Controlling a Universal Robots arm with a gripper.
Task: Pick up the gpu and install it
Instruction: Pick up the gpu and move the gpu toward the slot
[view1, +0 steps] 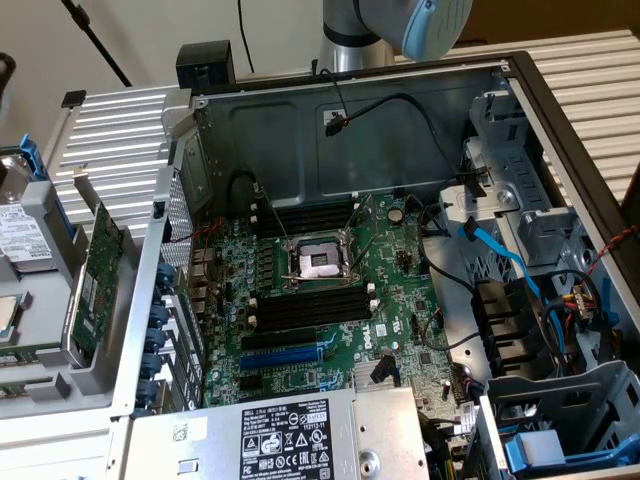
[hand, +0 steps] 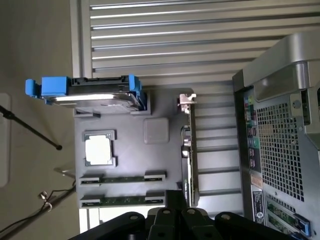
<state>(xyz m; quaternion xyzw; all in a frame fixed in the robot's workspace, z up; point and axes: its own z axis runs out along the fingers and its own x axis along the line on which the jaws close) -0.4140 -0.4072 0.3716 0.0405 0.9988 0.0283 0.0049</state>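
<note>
As it stands edgewise, the gpu shows green board.

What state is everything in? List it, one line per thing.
gpu: standing on edge in the gray holder, not installed.
end effector: shut, holding nothing, above the holder.
computer case: open, side panel off.
memory sticks: seated in the holder's slots.
hard drive: resting in the holder.

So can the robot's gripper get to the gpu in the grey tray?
Probably yes: the gpu stands on edge in the grey tray with nothing covering it, and the shut gripper hangs over it.
</note>
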